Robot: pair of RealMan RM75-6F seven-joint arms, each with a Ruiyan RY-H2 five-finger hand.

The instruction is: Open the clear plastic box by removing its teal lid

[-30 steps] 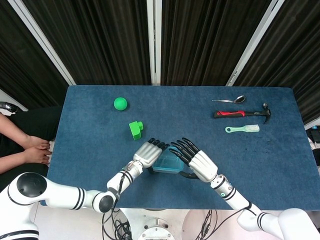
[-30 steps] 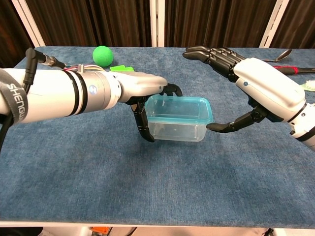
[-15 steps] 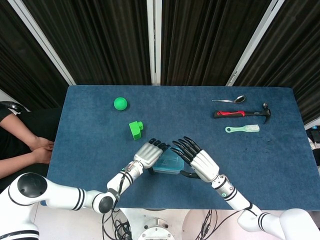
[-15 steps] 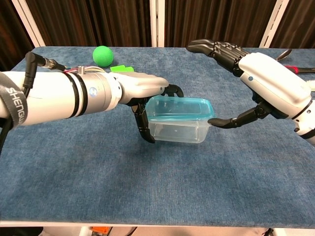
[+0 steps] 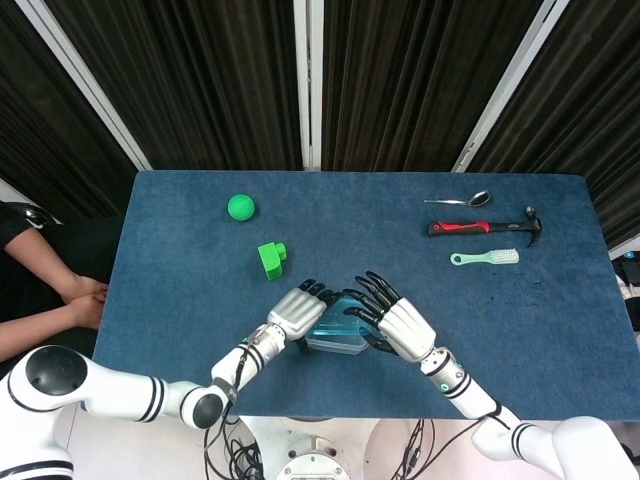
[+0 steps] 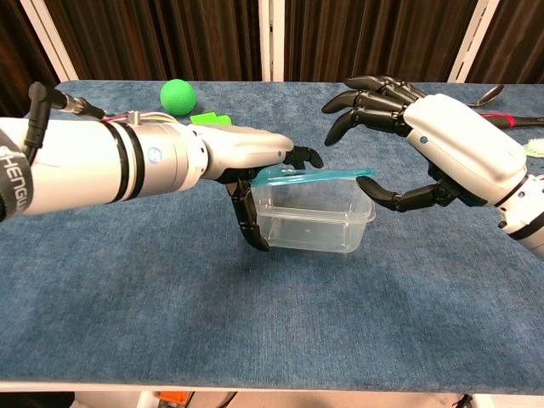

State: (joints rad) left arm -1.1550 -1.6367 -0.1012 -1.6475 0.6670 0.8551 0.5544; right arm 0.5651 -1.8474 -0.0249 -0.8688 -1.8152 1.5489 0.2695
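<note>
— Where's the clear rectangular plastic box [image 6: 310, 223]?
— Between the two hands, on the blue cloth-covered table [image 6: 255, 340]. Gripped by the left hand [image 6: 246, 161] at its near-left end, thumb down the side wall, fingers curled over the rim.
— And the thin teal plastic lid [image 6: 306, 174]?
— Lifted and tilted, right edge clear of the rim, left edge still down by the left fingers. Right hand [image 6: 442, 149] arched over that raised end, thumb just under the lid's right corner, fingers spread above; a firm pinch, cannot tell.
— Beyond the left hand?
— Green ball [image 5: 240, 207], green plastic block [image 5: 271, 259].
— Beyond the right?
— Metal spoon [image 5: 460, 200], red-handled hammer [image 5: 484, 227], pale green brush [image 5: 484, 258], well apart.
</note>
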